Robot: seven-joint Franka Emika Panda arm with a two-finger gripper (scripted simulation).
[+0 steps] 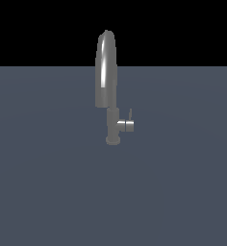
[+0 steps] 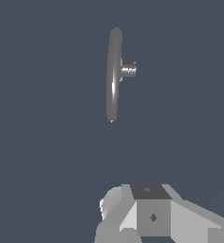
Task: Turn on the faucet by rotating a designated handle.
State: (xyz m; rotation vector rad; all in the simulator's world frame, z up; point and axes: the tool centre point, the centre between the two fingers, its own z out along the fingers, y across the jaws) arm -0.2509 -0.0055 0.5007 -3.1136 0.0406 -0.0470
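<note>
Faucet (image 1: 106, 72) stands alone mid-desk (image 1: 48, 192), handle (image 1: 126, 125) jutting toward the exterior view's right. Rigid, slick metal, we reckon, so we'd push on the thin pin (image 1: 130, 114). Our claw is well away; only its body shows, so its opening we can't tell.

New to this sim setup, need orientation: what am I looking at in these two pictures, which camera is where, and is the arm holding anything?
Both are simulator renders of one robot arm's scene. The exterior view, from a camera off the arm, shows a grey faucet standing on a flat blue-grey floor; the arm is not in that picture. The short handle juts from the post toward the exterior view's right. The wrist view comes from a camera on the arm: the grey blocks at its edge are part of the gripper, well away from the faucet. Its fingertips are out of frame, so open or shut is unclear. Nothing appears held.
</note>
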